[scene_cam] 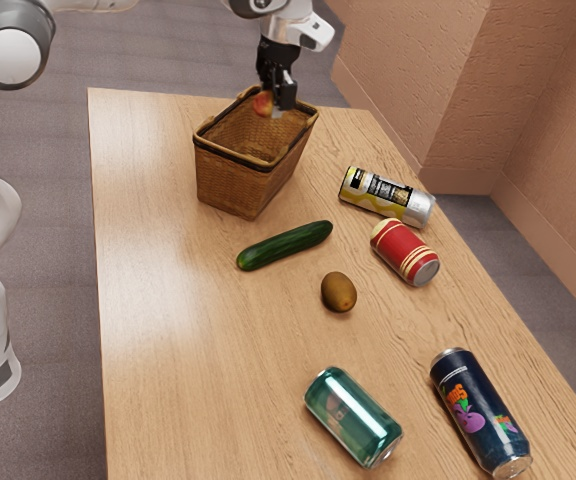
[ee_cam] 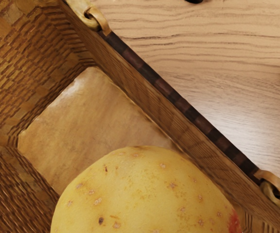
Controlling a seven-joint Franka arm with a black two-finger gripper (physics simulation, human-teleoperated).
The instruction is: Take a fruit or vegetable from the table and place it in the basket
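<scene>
My gripper (scene_cam: 273, 98) is over the wicker basket (scene_cam: 231, 178) in the exterior view, shut on a round red-and-yellow fruit (scene_cam: 262, 104). The fruit hangs at about rim height, toward the basket's far end, and part of it is hidden by the gripper. In the wrist view the fruit (ee_cam: 145, 194) is large and yellow with brown specks and a red patch, with the bare basket floor (ee_cam: 91, 121) beyond it. A green cucumber (scene_cam: 285, 246) and a brown kiwi (scene_cam: 338, 292) lie on the table (scene_cam: 188, 330).
Beyond the cucumber, toward the exterior view's right, lie a yellow-and-silver can (scene_cam: 386, 196) and a red can (scene_cam: 405, 252). A green can (scene_cam: 353, 416) and a dark blue can (scene_cam: 479, 411) lie nearer the camera. The basket's rim (ee_cam: 179, 107) runs beside the held fruit.
</scene>
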